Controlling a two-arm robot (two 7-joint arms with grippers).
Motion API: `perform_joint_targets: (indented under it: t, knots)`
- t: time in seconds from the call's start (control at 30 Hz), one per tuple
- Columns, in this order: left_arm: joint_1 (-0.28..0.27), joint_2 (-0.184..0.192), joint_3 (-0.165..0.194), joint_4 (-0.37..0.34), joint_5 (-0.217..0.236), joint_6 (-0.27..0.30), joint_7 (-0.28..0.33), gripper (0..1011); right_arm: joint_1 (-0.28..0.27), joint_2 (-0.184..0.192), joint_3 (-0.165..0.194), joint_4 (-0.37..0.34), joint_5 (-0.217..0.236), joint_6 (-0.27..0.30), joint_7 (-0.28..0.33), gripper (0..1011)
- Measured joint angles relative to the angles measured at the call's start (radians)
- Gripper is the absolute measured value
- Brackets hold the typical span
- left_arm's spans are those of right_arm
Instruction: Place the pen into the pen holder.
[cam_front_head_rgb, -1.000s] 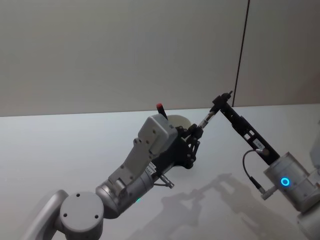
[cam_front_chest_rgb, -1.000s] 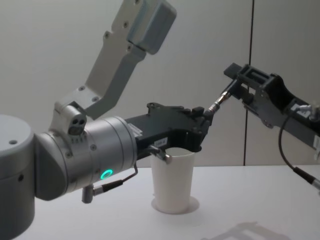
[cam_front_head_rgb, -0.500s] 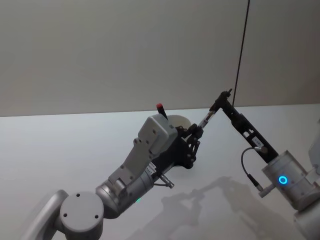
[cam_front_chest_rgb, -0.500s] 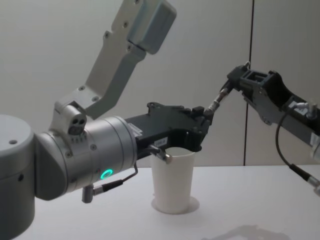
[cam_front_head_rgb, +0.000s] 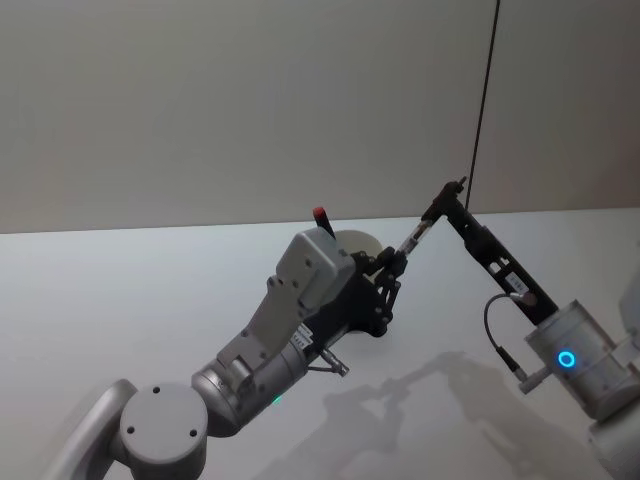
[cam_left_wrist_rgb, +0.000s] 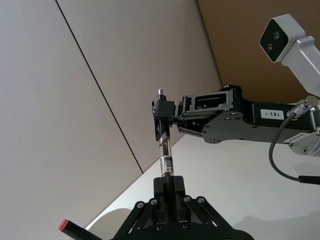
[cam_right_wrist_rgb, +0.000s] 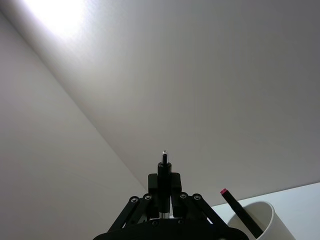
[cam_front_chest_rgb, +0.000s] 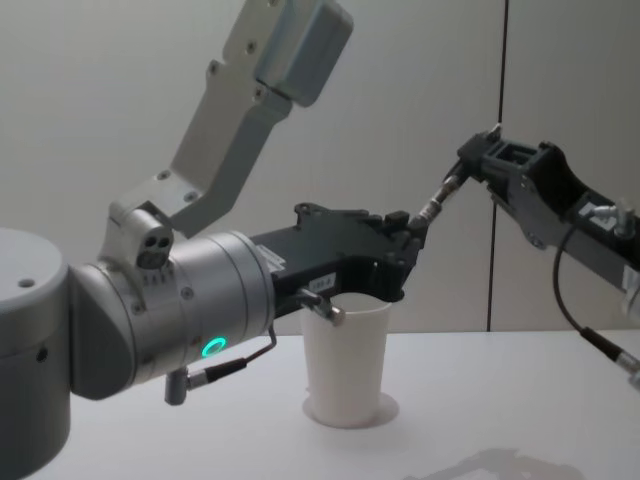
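Reading "183-1" on a white sticker (cam_left_wrist_rgb: 273, 114) on the right gripper (cam_left_wrist_rgb: 161, 114), slim clear-barrelled pen (cam_left_wrist_rgb: 165, 156) with a small printed label, clamped at both ends between left gripper (cam_front_chest_rgb: 408, 228) and right gripper, above the white paper cup (cam_front_chest_rgb: 345, 360) on the table (cam_front_chest_rgb: 500, 400), red-capped pen (cam_right_wrist_rgb: 239, 211) standing inside

Both arms have silver-grey round housings and black grippers with small screws. The left arm (cam_front_chest_rgb: 170, 330) has a green light ring, the right arm (cam_front_head_rgb: 580, 365) a blue one and a black cable.
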Motion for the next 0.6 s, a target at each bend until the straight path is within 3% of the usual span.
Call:
perform_joint_targets:
  t: [0.13,0.27,0.6]
  knots:
    - [0.000,0.000,0.000,0.000,0.001,0.001,0.000,125,-0.001,0.003,0.000,-0.002,-0.001,-0.006,-0.003,122]
    - [0.001,0.001,-0.001,0.001,0.001,0.003,0.000,210,-0.001,0.006,0.002,-0.005,0.000,-0.010,-0.006,122]
    - [0.000,0.000,0.000,0.001,0.001,0.003,0.000,526,-0.005,0.012,0.000,-0.011,-0.009,-0.019,-0.008,122]
